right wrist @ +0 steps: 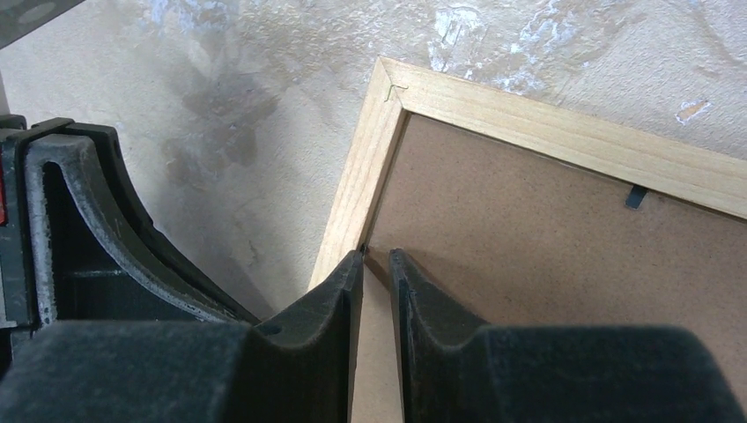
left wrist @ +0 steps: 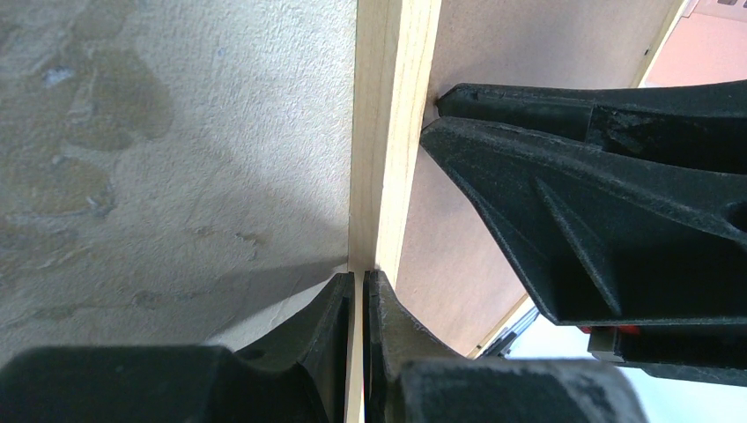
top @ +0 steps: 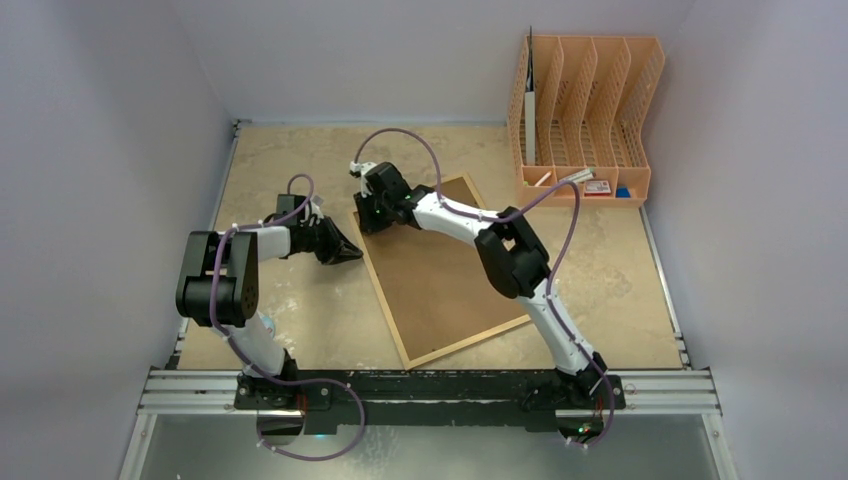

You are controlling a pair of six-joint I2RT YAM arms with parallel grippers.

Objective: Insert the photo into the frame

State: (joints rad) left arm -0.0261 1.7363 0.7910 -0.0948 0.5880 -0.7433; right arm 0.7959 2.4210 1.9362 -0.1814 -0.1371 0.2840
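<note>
Bent over the frame (top: 450, 290): left end effector (left wrist: 363, 275) pressed together, right end effector (right wrist: 377, 254) ajar.

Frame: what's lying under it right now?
The frame lies back-up on the table; only its brown backing shows. Whether the photo is beneath cannot be seen.

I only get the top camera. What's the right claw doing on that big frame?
Observer: In the right wrist view, the right gripper has its tips a little apart. They touch the back of the frame, just inside its wooden border.
Operator: Is anything holding the back on?
Observer: One small black tab pokes out from the border onto the back.
Operator: And the left claw?
Observer: The left gripper is nearly shut, right at the frame's wooden edge. I cannot tell if it is pinching the wood.
</note>
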